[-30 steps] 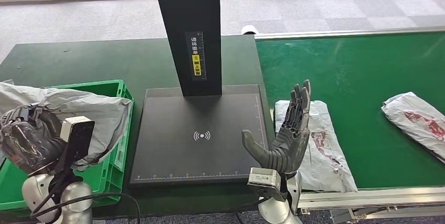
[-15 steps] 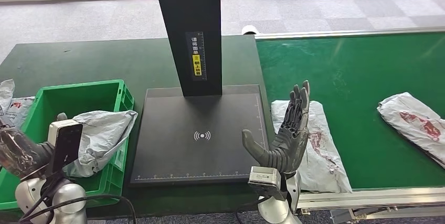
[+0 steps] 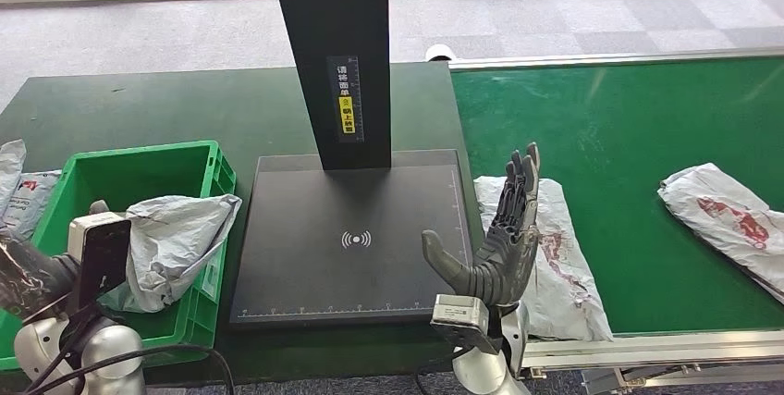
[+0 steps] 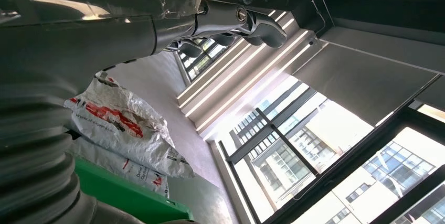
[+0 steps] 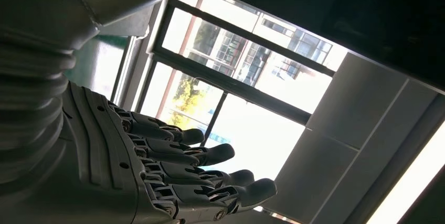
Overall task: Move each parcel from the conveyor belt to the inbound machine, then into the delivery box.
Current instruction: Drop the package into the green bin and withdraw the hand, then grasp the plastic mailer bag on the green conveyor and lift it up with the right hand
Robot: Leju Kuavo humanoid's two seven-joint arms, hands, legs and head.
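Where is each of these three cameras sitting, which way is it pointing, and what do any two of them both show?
Head view: high on the body, looking forward and down at the scanner platform, green crate and conveyor belt; both arms show.
Left wrist view: behind the left hand, tilted up toward windows, past printed parcels.
Right wrist view: behind the open right hand, facing windows.
Shared: the right hand shows in head and right wrist views.

The right hand (image 5: pixel 157 177) fills the lower left of the frame, its dark fingers (image 5: pixel 210 155) stretched out side by side toward the centre, holding nothing. Behind them, a bright window (image 5: pixel 236 82) with dark frames crosses the middle. A pale panel (image 5: pixel 367 129) occupies the right.
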